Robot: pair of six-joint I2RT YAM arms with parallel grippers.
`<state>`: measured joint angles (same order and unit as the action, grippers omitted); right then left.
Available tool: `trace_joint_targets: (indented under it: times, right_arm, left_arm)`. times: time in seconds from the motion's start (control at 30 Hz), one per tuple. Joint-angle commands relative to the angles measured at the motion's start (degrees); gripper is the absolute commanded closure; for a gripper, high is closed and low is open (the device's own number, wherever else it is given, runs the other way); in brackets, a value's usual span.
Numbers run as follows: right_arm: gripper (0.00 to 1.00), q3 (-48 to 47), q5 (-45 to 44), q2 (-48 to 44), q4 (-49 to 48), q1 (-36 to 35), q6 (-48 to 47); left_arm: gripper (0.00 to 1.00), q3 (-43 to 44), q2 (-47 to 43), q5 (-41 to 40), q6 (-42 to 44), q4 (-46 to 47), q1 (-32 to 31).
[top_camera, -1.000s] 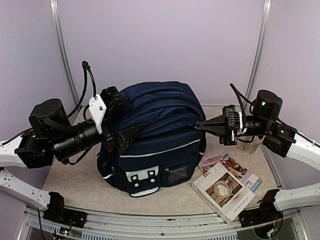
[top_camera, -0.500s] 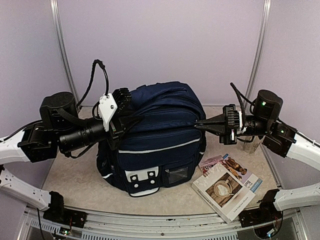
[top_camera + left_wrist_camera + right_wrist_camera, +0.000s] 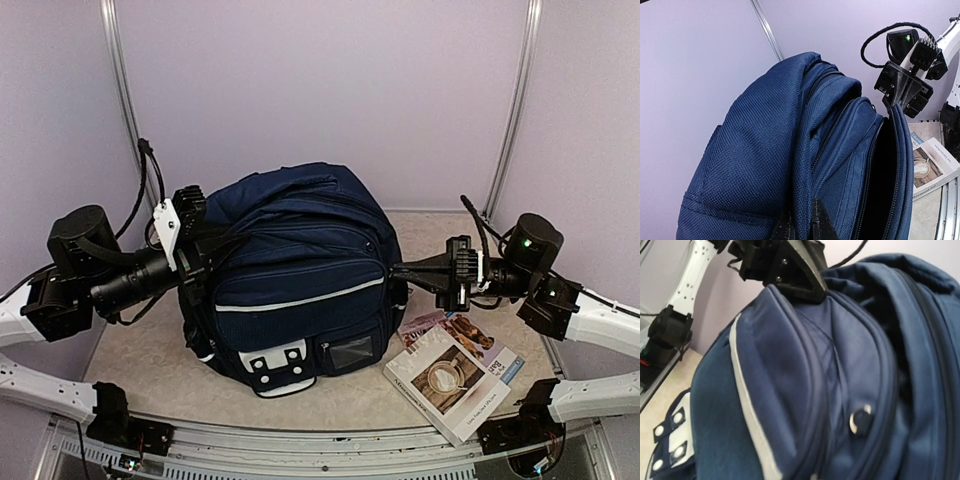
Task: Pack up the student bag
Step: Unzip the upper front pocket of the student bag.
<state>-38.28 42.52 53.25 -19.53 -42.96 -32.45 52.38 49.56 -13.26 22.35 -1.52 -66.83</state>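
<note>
Arms extend inward from both sides, forearms roughly level. The left hand is clenched on a fabric fold at the left flank of the bag. The right hand pinches the rim on its right flank. The bag stands upright mid-worktop (one compartment gapes, its contents too dark to tell). Books lie just beside it.

My top camera is looking down from above and behind my arm bases, facing the back wall and taking in the whole worktop from afar. My left wrist camera is sitting tight against the student bag, facing across it to my right tool. My right wrist camera is looking the opposite way, just as closely, toward my left tool. All three are sharing the bag's top.
</note>
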Motion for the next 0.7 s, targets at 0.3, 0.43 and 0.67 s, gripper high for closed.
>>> trace_joint_targets:
  times: [0.3, 0.43, 0.67]
  right_arm:
    - [1.00, 8.9, -1.9, 5.1, -9.7, 2.5, 6.3]
    - [1.00, 6.1, -1.4, 6.8, -6.5, 2.4, 5.5]
    - [0.52, 3.2, -5.4, 3.8, -11.1, 2.5, 14.2]
  left_arm:
    - [1.00, -0.8, -7.3, -9.7, -0.4, 6.8, 4.1]
    - [1.00, 1.3, -5.6, -9.7, 0.9, 8.7, 4.1]
    - [1.00, 5.2, -3.4, -11.3, 6.4, 11.8, 4.1]
